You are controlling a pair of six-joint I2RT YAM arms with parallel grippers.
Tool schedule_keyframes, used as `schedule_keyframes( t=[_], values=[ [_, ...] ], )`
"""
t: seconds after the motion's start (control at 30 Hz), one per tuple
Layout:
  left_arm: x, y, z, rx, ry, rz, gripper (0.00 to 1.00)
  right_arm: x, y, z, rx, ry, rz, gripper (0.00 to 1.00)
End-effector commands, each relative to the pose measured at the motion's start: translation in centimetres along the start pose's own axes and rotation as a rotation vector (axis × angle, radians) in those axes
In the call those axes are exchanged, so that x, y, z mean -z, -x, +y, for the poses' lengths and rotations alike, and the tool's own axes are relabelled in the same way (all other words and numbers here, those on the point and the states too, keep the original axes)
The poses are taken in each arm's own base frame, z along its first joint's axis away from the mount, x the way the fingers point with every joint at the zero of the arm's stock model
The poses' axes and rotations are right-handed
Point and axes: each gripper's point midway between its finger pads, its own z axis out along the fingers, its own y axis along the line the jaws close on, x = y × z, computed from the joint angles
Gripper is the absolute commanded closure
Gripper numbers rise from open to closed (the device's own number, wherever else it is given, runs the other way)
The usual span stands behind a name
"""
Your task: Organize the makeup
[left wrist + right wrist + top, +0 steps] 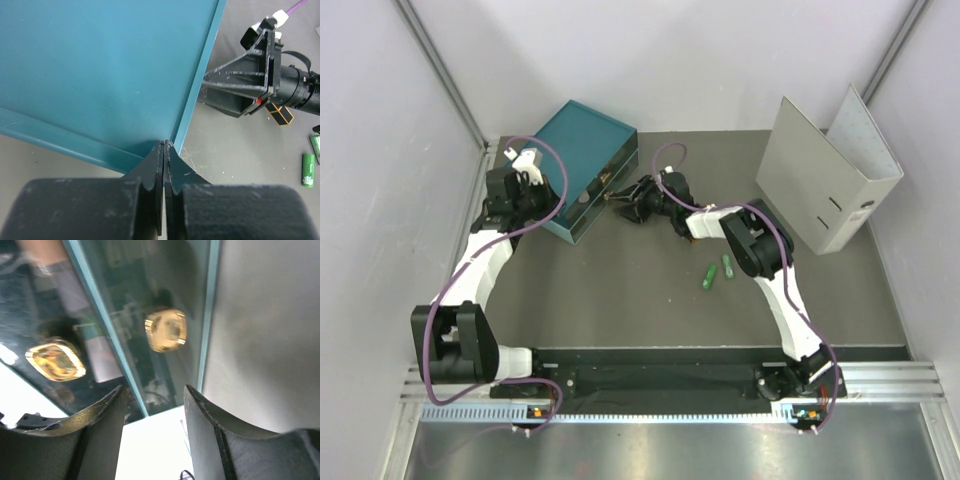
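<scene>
My left gripper [164,146] is shut with nothing in it, its tips at a corner of the teal drawer box [100,65]; from above it [542,203] sits at the box's left side. My right gripper [155,390] is open and empty, facing the clear drawer fronts and their gold knobs [166,330]. In the top view it [632,203] is against the box's front [585,160]. Makeup on the table: two green tubes [710,277] [727,267] and a black-and-gold case [282,115] just behind the right gripper. Pale items show blurred behind the drawer fronts.
A large grey binder [825,175] stands open at the back right. White walls close in the table on the left, back and right. The arm bases sit on the rail at the near edge [670,385].
</scene>
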Motion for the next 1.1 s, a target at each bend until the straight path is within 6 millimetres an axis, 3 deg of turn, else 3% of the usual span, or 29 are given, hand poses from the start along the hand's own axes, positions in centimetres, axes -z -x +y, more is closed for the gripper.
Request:
schedule_keyframes(
  t=[0.0,0.5,1.07],
  values=[
    [1.7,-10.7,0.6,0.136,0.043,0.387,1.0,-0.7,1.1,3.2,0.009,0.123,-0.02,0.5],
    [1.7,-10.7,0.6,0.137,0.046,0.394,1.0,-2.2,2.9,0.8,-0.025,0.075,-0.06,0.51],
    [1.7,-10.8,0.8,0.141,0.058,0.405,1.0,-4.3,4.3,0.5,-0.069,0.078,-0.083,0.56]
  ],
)
